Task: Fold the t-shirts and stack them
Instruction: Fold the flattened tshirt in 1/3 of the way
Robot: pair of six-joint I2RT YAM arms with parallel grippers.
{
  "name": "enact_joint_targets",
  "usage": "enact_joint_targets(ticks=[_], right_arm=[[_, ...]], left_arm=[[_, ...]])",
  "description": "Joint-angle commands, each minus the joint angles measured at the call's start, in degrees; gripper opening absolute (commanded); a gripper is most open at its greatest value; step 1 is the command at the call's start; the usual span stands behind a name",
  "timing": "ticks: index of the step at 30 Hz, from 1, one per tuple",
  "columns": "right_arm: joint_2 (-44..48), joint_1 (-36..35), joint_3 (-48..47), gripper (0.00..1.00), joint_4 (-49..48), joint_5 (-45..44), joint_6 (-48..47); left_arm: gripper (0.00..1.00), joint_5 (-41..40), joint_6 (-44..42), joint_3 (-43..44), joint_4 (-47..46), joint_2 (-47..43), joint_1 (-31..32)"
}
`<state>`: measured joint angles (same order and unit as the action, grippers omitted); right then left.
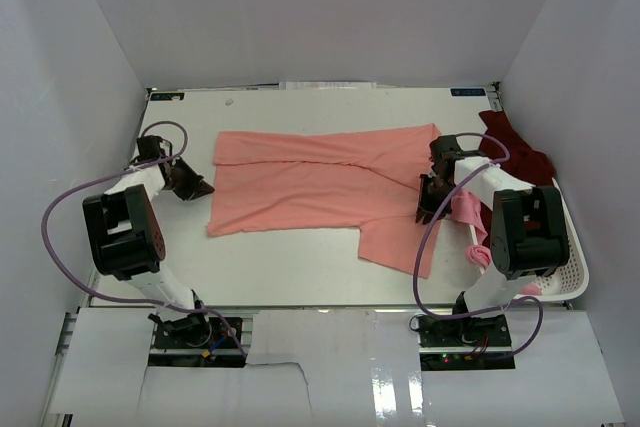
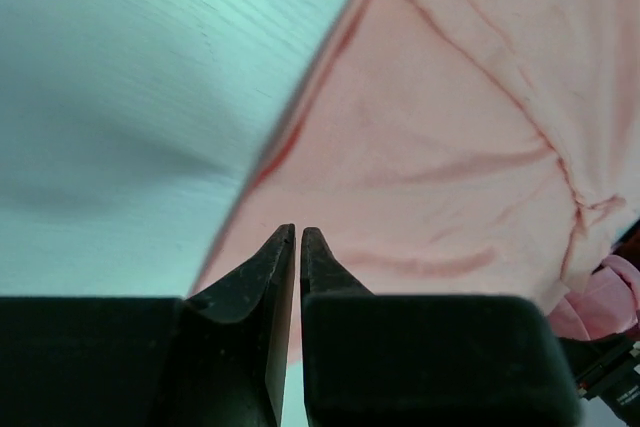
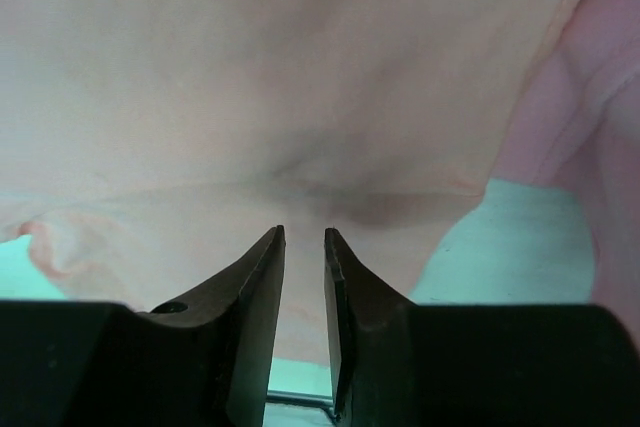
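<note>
Salmon-pink t-shirt point(image 1: 320, 192) lies spread across the table point(image 1: 300, 282), just to the left of the white basket point(image 1: 578, 272). Its far edge is folded over, and one flap reaches towards the near side at the end closer to the basket. It is light, limp cloth that will sag, drag and crease and has no stiffness to keep a fold. I judge the best holds to be pinches at the corners or along a hem, with both ends lifted together. The left gripper point(image 2: 298, 235) is at the shirt's end farthest from the basket, its jaws drawn nearly together with only a slit between them and no cloth in it. The right gripper point(image 3: 303, 235) hangs over the end nearest the basket, jaws a little apart, grasping nothing. A lighter pink t-shirt point(image 1: 468, 212) lies at the basket's left rim and a dark maroon t-shirt point(image 1: 515, 147) drapes over its far end, both largely hidden by the right arm. The fold is probably two layers deep, though the wrist views are too close and blurred to be sure.
</note>
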<state>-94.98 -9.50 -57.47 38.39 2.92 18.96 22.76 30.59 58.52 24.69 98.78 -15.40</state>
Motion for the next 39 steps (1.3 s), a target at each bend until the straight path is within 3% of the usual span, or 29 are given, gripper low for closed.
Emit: enact_joint_targets(ticks=[1,7,14,19,25,31,39], right_arm=[[1.46,-1.13,-6.84,0.29,3.70,2.35,-1.29],[1.99,-1.40,-12.74,0.39,4.76,4.20,-2.26],[-3.45,-1.66,-20.65,0.75,-2.34,11.84,-6.30],[-15.72,-3.15,-36.17,0.76,-1.04,14.75,-10.78],[-26.73,-3.42,-49.37,0.74,0.54,15.80,-8.69],[-31.75,-3.51,-53.88,0.68,1.51,15.01,-7.10],[-31.50,-3.51,-50.90,0.64,0.72,15.19,-4.90]], left_arm=[[0.20,2.64,1.40,1.41,1.67,-9.20,1.07],[0.21,2.11,1.49,8.69,3.35,-7.91,1.07],[0.22,1.85,4.48,21.42,0.01,3.51,3.09],[0.23,1.93,4.30,34.45,1.68,13.53,11.78],[0.26,2.81,3.86,48.60,2.91,22.13,23.56],[0.28,9.05,6.76,63.62,5.02,32.51,30.51],[0.29,13.44,11.42,68.57,0.90,40.69,34.29]])
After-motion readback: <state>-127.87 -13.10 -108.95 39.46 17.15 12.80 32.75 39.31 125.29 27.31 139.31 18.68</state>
